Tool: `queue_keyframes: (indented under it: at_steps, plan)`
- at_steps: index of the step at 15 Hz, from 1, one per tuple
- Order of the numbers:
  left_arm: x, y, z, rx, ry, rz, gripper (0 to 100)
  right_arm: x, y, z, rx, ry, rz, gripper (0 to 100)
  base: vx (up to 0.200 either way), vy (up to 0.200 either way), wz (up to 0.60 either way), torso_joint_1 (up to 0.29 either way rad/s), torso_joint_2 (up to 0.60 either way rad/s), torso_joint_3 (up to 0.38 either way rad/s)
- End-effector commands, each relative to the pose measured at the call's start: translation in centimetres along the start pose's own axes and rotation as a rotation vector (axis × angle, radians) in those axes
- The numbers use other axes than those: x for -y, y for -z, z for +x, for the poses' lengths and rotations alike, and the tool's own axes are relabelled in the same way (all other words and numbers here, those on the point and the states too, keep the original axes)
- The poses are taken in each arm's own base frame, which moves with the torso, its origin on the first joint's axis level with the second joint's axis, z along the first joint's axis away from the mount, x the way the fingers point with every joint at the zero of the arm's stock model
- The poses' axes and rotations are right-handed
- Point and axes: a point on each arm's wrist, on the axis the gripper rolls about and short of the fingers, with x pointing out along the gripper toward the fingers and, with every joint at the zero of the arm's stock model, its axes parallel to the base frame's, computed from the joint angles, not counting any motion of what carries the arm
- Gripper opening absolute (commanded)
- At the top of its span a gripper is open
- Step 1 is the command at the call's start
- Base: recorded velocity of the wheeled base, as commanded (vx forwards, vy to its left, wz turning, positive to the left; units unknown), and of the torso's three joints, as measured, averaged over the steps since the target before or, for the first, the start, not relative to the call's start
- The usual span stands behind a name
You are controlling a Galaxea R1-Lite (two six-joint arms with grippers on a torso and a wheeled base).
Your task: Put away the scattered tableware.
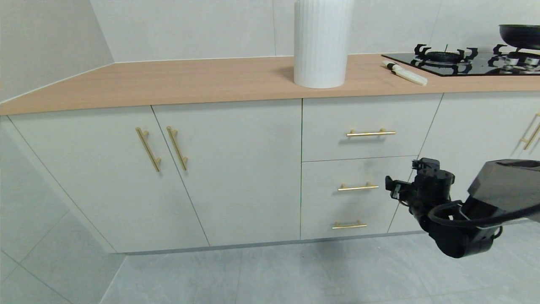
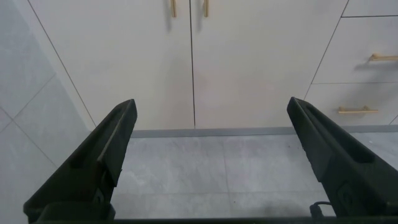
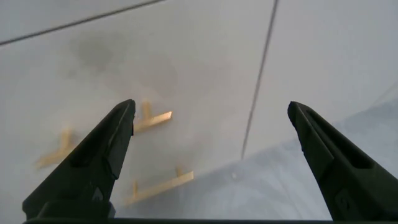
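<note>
Our left fingers [image 2: 115, 146] stand wide apart, and our right fingers [image 3: 109, 149] are spread just as wide, neither pair clamped on anything. The left gripper [image 2: 211, 155] hangs low over the grey floor tiles [image 2: 205, 168], facing the two cupboard doors [image 1: 105, 177]. Each door carries one gold door handle [image 1: 148, 149], so we count two, side by side. The right gripper [image 3: 211, 162] sits close in front of the drawer stack, near its two lower handles.

We count three drawers [image 1: 329, 126], one above the other, each with one gold drawer handle [image 1: 370, 133]. A further gold handle shows at the far right edge of the head view.

On the wooden countertop [image 1: 190, 80] we count one piece of tableware. It is a pale utensil [image 1: 406, 73] with a dark band, lying flat between one white ribbed cylinder [image 1: 322, 42] and the black hob [image 1: 464, 67], touching neither. The hob shows two burners [image 1: 443, 55], with one dark pan [image 1: 521, 36] on the right one.
</note>
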Motion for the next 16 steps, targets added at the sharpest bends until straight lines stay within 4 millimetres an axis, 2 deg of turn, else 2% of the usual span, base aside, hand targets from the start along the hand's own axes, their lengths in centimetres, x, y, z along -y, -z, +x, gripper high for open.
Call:
queue_keyframes:
  at_steps: [1,4,5,6,7,9,10,12,14,16]
  plan:
    - [0.0,0.0,0.0,0.000,0.000,-0.001,100,1.7,-6.3,-9.3,0.046,-0.057,0.009,100,0.000,0.000,0.00,0.000,0.00,0.000]
    - [0.0,0.0,0.0,0.000,0.000,-0.001,100,4.8,-9.6,-16.9,0.027,-0.061,-0.007,100,0.000,0.000,0.00,0.000,0.00,0.000]
    - [0.0,0.0,0.0,0.000,0.000,0.000,100,5.3,-10.2,-18.2,0.030,-0.061,-0.006,100,0.000,0.000,0.00,0.000,0.00,0.000]
    - [0.0,0.0,0.0,0.000,0.000,0.000,100,6.8,-12.0,-22.1,0.032,-0.072,-0.015,100,0.000,0.000,0.00,0.000,0.00,0.000]
    - [0.0,0.0,0.0,0.000,0.000,-0.001,100,7.9,-12.7,-24.5,0.027,-0.085,-0.046,100,0.000,0.000,0.00,0.000,0.00,0.000]
    - [0.0,0.0,0.0,0.000,0.000,0.000,100,10.5,-12.7,-29.7,-0.023,-0.104,-0.106,100,0.000,0.000,0.00,0.000,0.00,0.000]
    - [0.0,0.0,0.0,0.000,0.000,0.000,100,11.4,-12.6,-31.7,-0.030,-0.114,-0.108,100,0.000,0.000,0.00,0.000,0.00,0.000]
    - [0.0,0.0,0.0,0.000,0.000,-0.001,100,12.7,-12.6,-34.3,-0.005,-0.113,-0.099,100,0.000,0.000,0.00,0.000,0.00,0.000]
    - [0.0,0.0,0.0,0.000,0.000,0.000,100,14.9,-11.1,-37.8,0.066,-0.055,-0.092,100,0.000,0.000,0.00,0.000,0.00,0.000]
    - [0.0,0.0,0.0,0.000,0.000,0.000,100,16.1,-9.8,-40.4,0.127,0.021,-0.118,100,0.000,0.000,0.00,0.000,0.00,0.000]
